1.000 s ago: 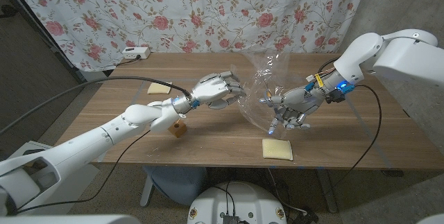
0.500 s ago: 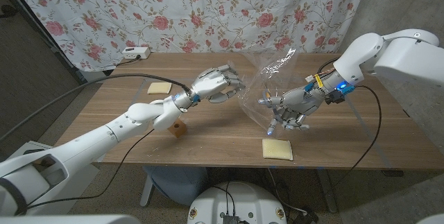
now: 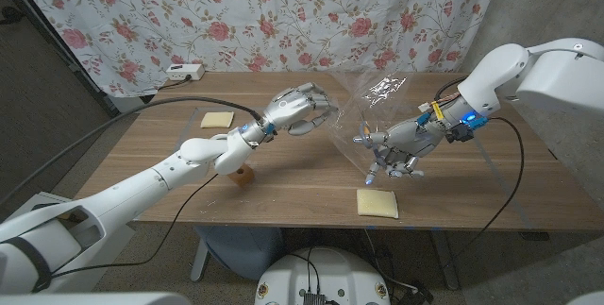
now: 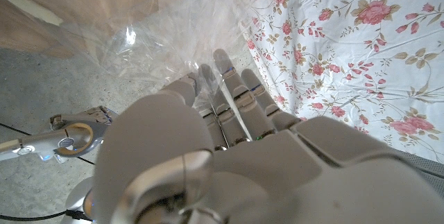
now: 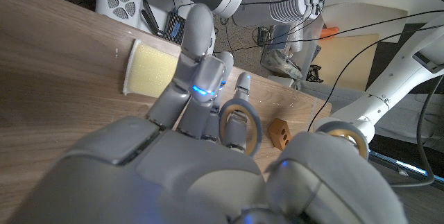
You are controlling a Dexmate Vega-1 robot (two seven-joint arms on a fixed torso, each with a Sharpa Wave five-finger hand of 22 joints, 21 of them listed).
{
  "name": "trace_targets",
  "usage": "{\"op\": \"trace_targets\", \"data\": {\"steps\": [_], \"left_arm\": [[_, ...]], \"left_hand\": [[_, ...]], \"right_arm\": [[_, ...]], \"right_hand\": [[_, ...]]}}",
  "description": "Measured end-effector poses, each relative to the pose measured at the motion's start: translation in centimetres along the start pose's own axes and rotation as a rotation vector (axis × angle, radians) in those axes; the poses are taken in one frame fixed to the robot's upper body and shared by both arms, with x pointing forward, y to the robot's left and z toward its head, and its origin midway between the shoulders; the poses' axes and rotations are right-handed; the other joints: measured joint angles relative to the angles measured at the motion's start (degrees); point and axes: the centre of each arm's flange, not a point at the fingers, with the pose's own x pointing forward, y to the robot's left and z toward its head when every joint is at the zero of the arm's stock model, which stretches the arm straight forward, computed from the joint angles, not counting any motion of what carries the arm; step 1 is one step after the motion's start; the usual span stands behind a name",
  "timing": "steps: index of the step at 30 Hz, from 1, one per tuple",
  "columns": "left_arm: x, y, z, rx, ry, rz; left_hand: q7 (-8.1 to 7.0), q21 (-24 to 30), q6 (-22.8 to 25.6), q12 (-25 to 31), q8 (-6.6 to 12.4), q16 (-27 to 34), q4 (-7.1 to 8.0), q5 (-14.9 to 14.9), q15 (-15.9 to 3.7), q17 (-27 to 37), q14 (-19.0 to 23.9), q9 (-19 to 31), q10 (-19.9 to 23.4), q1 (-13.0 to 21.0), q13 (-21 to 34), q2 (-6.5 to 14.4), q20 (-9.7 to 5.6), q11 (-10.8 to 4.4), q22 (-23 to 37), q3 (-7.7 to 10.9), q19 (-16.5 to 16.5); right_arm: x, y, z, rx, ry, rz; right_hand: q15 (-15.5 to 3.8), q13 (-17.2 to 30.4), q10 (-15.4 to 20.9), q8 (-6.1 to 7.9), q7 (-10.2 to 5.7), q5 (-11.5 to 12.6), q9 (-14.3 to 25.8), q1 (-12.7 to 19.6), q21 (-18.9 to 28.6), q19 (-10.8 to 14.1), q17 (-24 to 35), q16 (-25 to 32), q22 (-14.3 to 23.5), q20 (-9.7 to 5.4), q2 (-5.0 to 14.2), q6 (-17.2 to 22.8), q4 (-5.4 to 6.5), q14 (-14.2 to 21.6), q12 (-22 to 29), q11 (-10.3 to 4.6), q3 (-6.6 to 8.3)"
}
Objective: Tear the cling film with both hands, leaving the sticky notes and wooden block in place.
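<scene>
A clear sheet of cling film is stretched in the air above the table between both hands. My left hand grips its left edge with curled fingers; in the left wrist view those fingers reach into the crinkled film. My right hand holds the film's lower right part, lower and nearer the front edge. One yellow sticky-note pad lies at the back left, another near the front edge. The small wooden block stands under my left forearm; it also appears as the block past my right hand.
A white power strip sits at the table's far left edge against the floral curtain. Black cables trail over the table along both arms. The front sticky-note pad lies below my right hand's fingertips.
My left hand has risen and drawn slightly back, pulling the film tauter and taller. The right hand has barely moved. Pads and block stay put.
</scene>
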Motion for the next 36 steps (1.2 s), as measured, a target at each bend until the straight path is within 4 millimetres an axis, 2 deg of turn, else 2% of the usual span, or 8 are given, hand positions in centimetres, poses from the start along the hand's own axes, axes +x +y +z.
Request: {"op": "trace_targets", "data": {"steps": [4, 10, 17, 30, 35, 36], "left_arm": [[0.3, -0.2, -0.2, -0.028, 0.033, 0.014], [0.6, -0.7, -0.6, -0.089, 0.101, 0.035], [0.9, -1.5, -0.9, -0.159, 0.176, 0.064], [1.8, -3.2, -1.0, -0.228, 0.257, 0.090], [2.6, -4.3, -0.7, -0.247, 0.266, 0.088], [2.6, -4.3, -0.7, -0.248, 0.266, 0.088]], "left_hand": [[0.19, -0.37, -0.81, 0.00, 1.37, -0.22, 0.07, 0.22, 0.60, -2.51, -2.53, 1.90, 0.00, 0.00, -0.17, 0.00, 0.31, 0.00, -0.28, 0.07, -0.31], [0.75, -0.82, -0.93, 0.20, 1.67, -0.21, -0.51, 0.22, 0.90, -5.01, -5.49, 2.60, -0.31, 0.00, -0.01, 0.00, 0.54, 0.31, -0.49, 0.65, -0.08], [1.32, -1.34, -0.90, 0.46, 1.86, -0.21, -0.92, 0.22, 0.92, -6.55, -6.65, 2.81, -0.09, 0.01, -0.16, -0.01, 0.75, 0.53, -0.55, 0.71, 0.13], [1.60, -1.60, -0.27, 1.51, 2.26, 0.48, -1.26, -0.20, 0.90, -8.10, -6.64, 2.46, 0.23, 0.01, -0.47, -0.01, 1.28, 0.84, -0.54, 0.57, 0.66], [1.72, -1.60, 0.54, 2.52, 2.49, 1.37, -1.64, -0.68, 0.42, -8.64, -5.65, 2.16, 0.45, 0.70, -0.03, 0.06, 2.19, 0.61, -0.50, 0.48, 1.54], [1.50, -1.60, 0.77, 2.62, 2.49, 1.60, -1.64, -0.68, 0.32, -8.61, -4.94, 2.16, 0.45, 0.70, 0.09, 0.06, 2.75, 0.60, -0.44, 0.48, 1.47]], "right_arm": [[-0.2, 0.2, 0.1, -0.012, -0.008, -0.004], [-0.5, 0.4, -0.1, -0.017, -0.017, -0.011], [-0.6, 0.7, -0.1, -0.023, -0.030, -0.013], [-0.5, 1.2, 0.0, -0.037, -0.056, 0.002], [-0.5, 1.3, 0.3, -0.051, -0.074, 0.008], [-0.5, 1.3, 0.4, -0.052, -0.076, 0.009]], "right_hand": [[-0.07, 0.17, 0.00, 0.00, 0.00, 0.00, 0.00, 0.22, 0.00, 0.00, 0.00, 0.00, 0.00, 0.00, 0.22, 0.00, 0.00, 0.07, 0.00, 0.00, 0.00], [-0.09, 0.14, 0.00, 0.00, 0.16, 0.00, 0.00, 0.30, 0.00, 0.00, 0.00, 0.00, 0.00, 0.00, 0.30, -0.17, 0.00, 0.09, 0.00, 0.00, 0.00], [-0.10, 0.14, 0.00, 0.00, 0.17, 0.00, 0.00, 0.62, 0.00, 0.00, 0.00, 0.00, -0.01, 0.00, 0.62, -0.18, 0.00, 0.11, 0.00, 0.00, 0.00], [-0.19, 0.03, 0.00, 0.23, 0.17, 0.00, 0.01, 0.60, 0.00, 0.01, 0.00, 0.00, -0.01, -0.01, 0.61, -0.18, 0.00, 0.19, 0.00, 0.00, 0.00], [-0.20, 0.00, 0.00, 0.23, 0.17, -0.24, 0.01, 0.60, 0.00, 0.00, 0.00, 0.00, -0.01, -0.01, 0.61, -0.19, 0.00, 0.20, 0.00, 0.00, 0.00], [-0.20, -0.01, 0.00, 0.23, 0.17, -0.24, 0.01, 0.60, 0.00, 0.00, 0.00, 0.00, -0.01, -0.01, 0.60, -0.18, 0.00, 0.20, 0.00, 0.00, 0.00]]}}
